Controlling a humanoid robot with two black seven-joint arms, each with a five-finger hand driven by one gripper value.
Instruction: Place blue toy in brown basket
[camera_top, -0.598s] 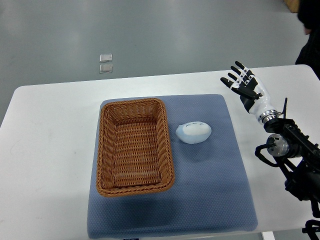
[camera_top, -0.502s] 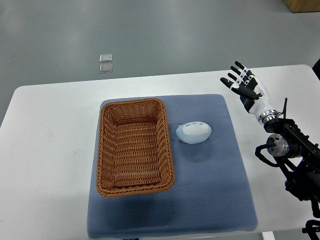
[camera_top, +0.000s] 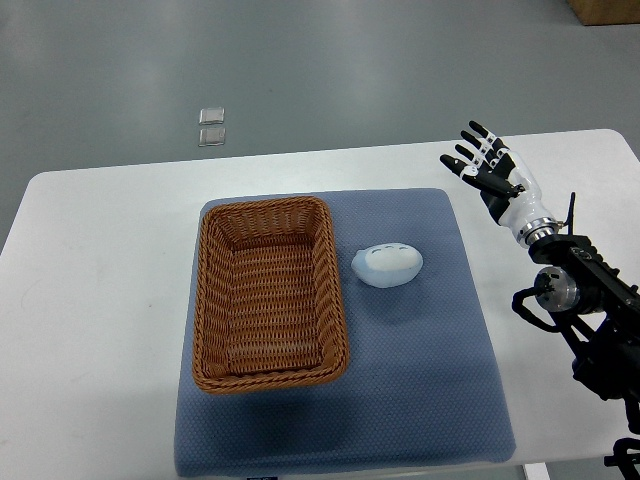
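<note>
A white table (camera_top: 100, 290) with round corners stands on a smooth gray floor (camera_top: 330, 70). Far back on the floor lie two small clear squares (camera_top: 211, 127), one just behind the other. A blue mat (camera_top: 420, 380) covers the middle of the table. On the left part of the mat sits a brown basket (camera_top: 268, 292), long and woven, with nothing inside it. Just to the right of the basket, on the mat, lies the blue toy (camera_top: 388, 264). It is pale blue, round and soft looking, close to the basket but not touching it. Farther right, past the edge of the mat, the right hand (camera_top: 490, 172) is up over the bare table. Its black and white fingers (camera_top: 462, 158) are spread wide and hold nothing. The hand is well apart from the toy. Its dark arm (camera_top: 585, 320) comes in from the right side.
</note>
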